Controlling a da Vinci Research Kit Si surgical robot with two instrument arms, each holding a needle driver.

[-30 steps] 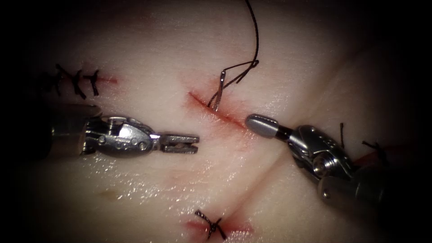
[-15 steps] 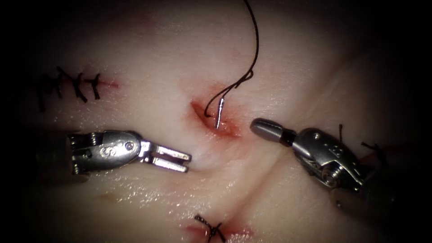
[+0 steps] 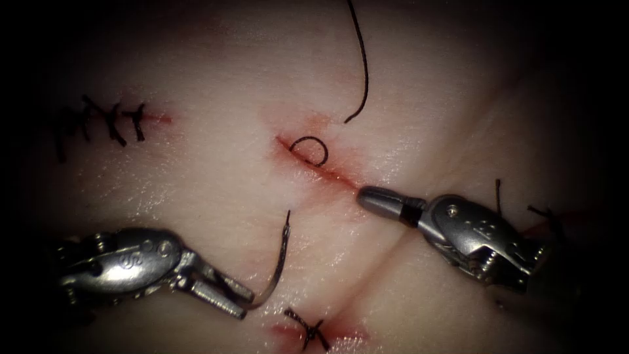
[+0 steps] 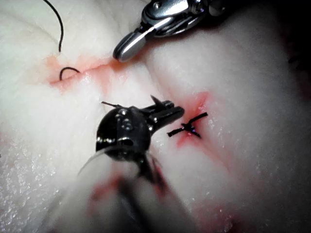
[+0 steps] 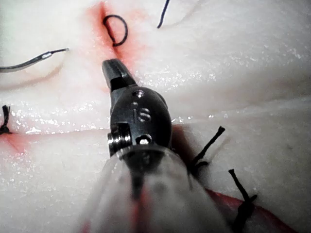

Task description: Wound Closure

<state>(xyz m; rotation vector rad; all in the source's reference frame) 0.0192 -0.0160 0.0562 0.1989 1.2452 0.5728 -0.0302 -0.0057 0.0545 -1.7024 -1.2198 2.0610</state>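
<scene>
L pincer (image 3: 229, 298) sits near the tissue's (image 3: 196, 177) front edge, on the left of the cut (image 3: 314, 160), clamped on the needle (image 3: 278, 262) near its sharp tip. The needle is clear of the tissue; its curve rises from the jaws w/ the blunt rear end pointing up toward the cut but well short of it. In the left wrist view the L pincer (image 4: 167, 110) lies just beside a finished stitch (image 4: 187, 128); needle hard to make out there.

R pincer (image 3: 380, 200) is together, holding nothing, its rounded tip touching or just off the right end of the cut. Same in the right wrist view: R pincer (image 5: 116, 73) closed, tip close to the red-stained cut (image 5: 104, 29), needle (image 5: 34, 59) lying apart from it.

Thread (image 3: 360, 65) hangs in from the tissue's far edge and ends free, near the cut but not touching it. A small thread loop (image 3: 309, 151) sits on the cut w/ red fluid (image 3: 341, 172) around it. Can't tell how loop, hanging thread and needle connect.

Other stitches: a row (image 3: 108, 121) toward the left edge, one knot (image 3: 308, 328) at the front edge by the needle's tip, cut ends (image 3: 544, 213) behind the R tool.
</scene>
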